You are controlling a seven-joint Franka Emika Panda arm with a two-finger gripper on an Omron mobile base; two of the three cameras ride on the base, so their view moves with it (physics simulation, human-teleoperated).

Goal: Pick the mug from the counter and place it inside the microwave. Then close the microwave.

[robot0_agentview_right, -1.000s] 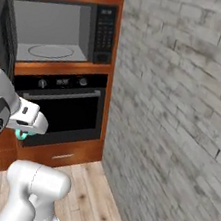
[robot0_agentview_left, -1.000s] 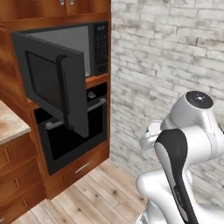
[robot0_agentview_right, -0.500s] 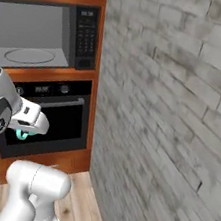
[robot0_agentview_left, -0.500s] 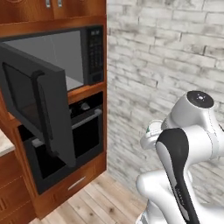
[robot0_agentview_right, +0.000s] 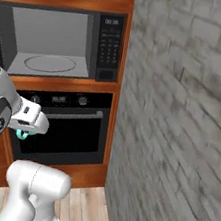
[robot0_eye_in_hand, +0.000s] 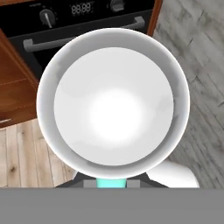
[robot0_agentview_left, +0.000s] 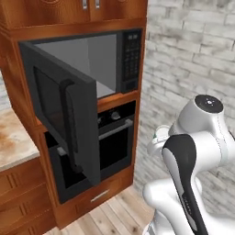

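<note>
In the left base view, a strip of counter sits at the far left edge, beside the wooden cabinet column. The microwave is built into that column with its door swung wide toward the camera, the bar handle facing out and the grey interior exposed. Below it sits the oven with its horizontal handle. To the right stands a grey-white brick wall, and the white arm folds up in the lower right.

In the right base view, the arm is at the lower left, and the gripper is held in front of the oven, well below the microwave's open cavity and its round plate. A teal bit of the mug peeks out under the hand.

In the hand view, the mug is seen from above, its pale rim and whitish inside close under the camera, a teal patch at its lower edge. The gripper is clamped on the mug, carrying it in the air above the wood floor in front of the oven.
</note>
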